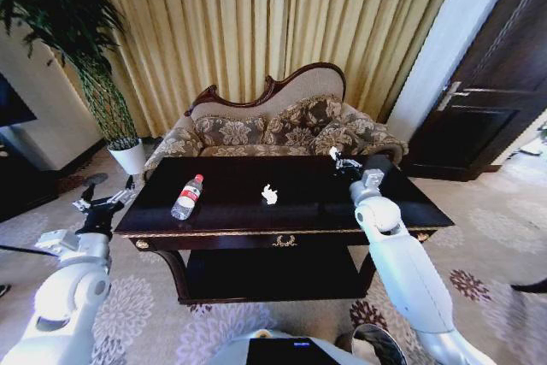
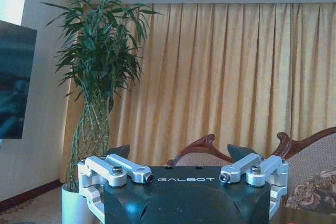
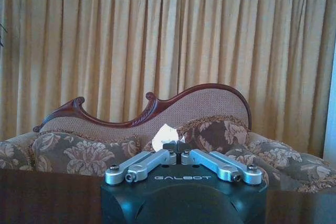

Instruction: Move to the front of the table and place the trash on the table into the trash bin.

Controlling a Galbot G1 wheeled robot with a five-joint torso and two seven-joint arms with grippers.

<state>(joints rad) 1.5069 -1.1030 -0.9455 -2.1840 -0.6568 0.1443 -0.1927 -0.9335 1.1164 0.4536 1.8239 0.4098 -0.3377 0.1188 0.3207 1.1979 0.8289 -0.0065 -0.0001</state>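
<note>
Right hand (image 3: 177,147) closed on white scrap (image 3: 164,132), frame right above worktop (image 1: 299,211); left hand (image 1: 104,203) open, lower left. Next: carry to bin.

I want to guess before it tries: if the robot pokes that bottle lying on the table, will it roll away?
Probably, yes. The bottle lies on its side on the glossy table, and its round body would likely roll if nudged sideways. It looks clear and small, so it is probably light and may slide easily too.
</note>
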